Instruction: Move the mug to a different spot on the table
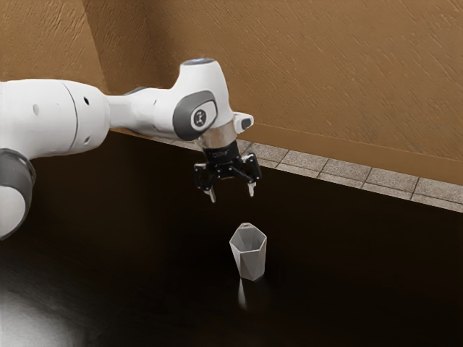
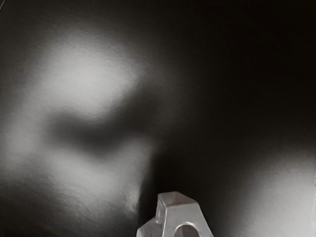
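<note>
A pale grey faceted mug (image 1: 248,251) stands upright on the dark glossy table (image 1: 347,260), near the middle of the exterior view. My black gripper (image 1: 231,192) hangs open in the air above it and slightly toward the exterior view's left, with a clear gap down to the mug's rim. Nothing is between the fingers. In the wrist view the mug (image 2: 174,218) shows just under my hand, its handle loop visible, on the shiny black table (image 2: 237,98).
A strip of grey stone tiles (image 1: 362,173) runs along the table's far edge, below a brown wall (image 1: 325,65). My white arm (image 1: 108,116) reaches in from the exterior view's left. Dark tabletop extends all around the mug.
</note>
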{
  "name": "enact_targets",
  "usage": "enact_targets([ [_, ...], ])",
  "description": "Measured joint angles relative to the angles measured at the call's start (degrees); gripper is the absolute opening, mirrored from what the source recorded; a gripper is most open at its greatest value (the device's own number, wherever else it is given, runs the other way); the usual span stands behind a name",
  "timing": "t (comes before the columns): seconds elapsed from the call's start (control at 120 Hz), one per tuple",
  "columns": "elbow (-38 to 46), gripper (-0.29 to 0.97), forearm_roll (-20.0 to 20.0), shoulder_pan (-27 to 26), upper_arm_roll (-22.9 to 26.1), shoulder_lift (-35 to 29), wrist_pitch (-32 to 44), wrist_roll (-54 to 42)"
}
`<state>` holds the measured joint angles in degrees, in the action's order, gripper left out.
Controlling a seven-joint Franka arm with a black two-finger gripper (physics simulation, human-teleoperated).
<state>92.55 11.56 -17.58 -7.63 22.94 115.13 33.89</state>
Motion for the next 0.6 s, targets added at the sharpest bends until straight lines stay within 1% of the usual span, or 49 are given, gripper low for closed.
enact_targets([
  [0.158,0.1,0.68,1.1,0.0,0.0,2.2,2.4,8.3],
  [0.383,-0.4,0.68,1.0,-0.5,0.1,6.4,3.9,16.8],
  [0.483,-0.6,0.68,0.7,-0.6,0.0,8.3,4.1,17.7],
  [0.6,-0.7,0.68,0.6,-0.7,0.0,8.9,4.3,17.2],
])
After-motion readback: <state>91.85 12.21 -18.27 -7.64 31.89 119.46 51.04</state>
